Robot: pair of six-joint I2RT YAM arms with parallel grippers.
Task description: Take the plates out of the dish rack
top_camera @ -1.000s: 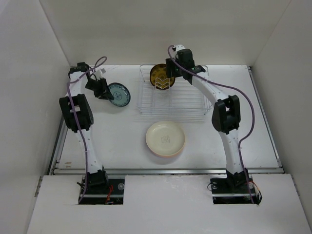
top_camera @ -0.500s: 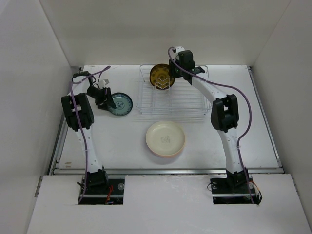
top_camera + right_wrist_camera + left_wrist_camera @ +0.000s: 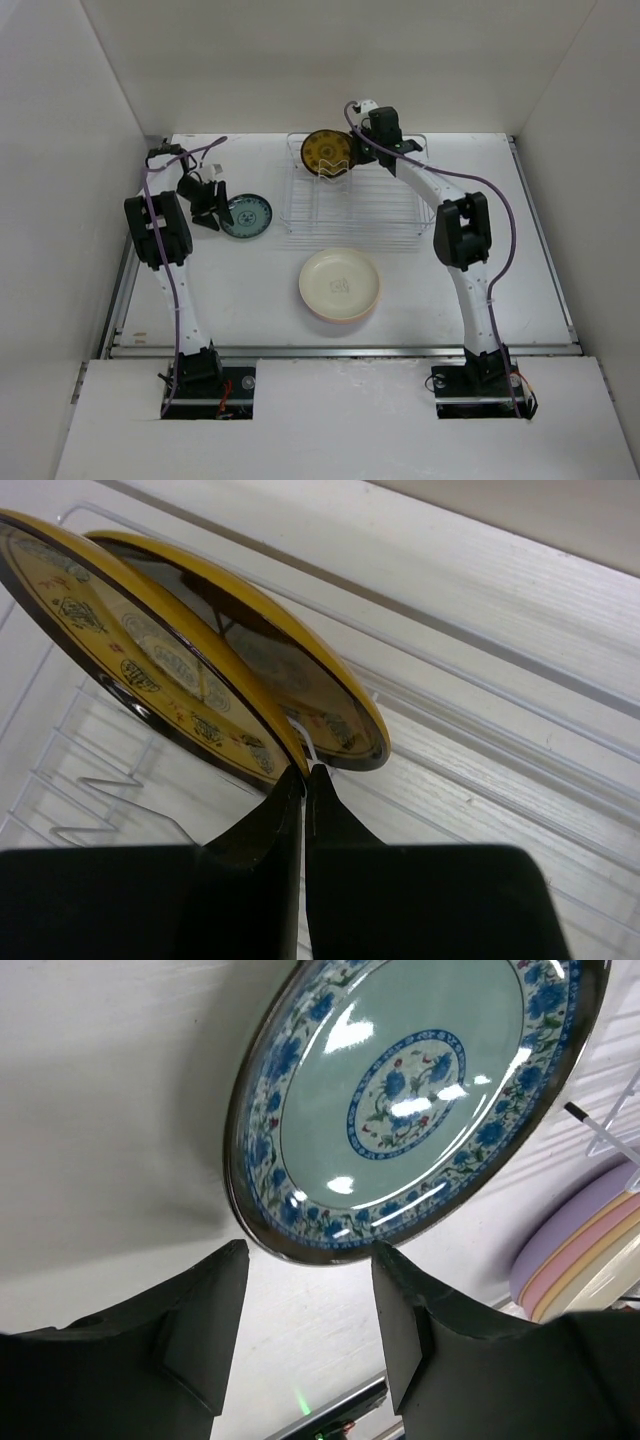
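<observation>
The left end effector [image 3: 310, 1260] has opened, leaving the blue plate [image 3: 400, 1100] on the counter [image 3: 250, 290] at 9 o'clock of the dish rack [image 3: 400, 205]. The right end effector [image 3: 303, 772] has clamped the rim of the yellow plate [image 3: 150, 670], at the rack's 11 o'clock.

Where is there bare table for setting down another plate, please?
Bare table lies in front of the blue plate, left of the plate stack; more lies right of the right arm. It is crowded between the dish rack and the stack.

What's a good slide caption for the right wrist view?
Right hand pinching the rim of a yellow patterned plate standing in the wire dish rack.
</observation>
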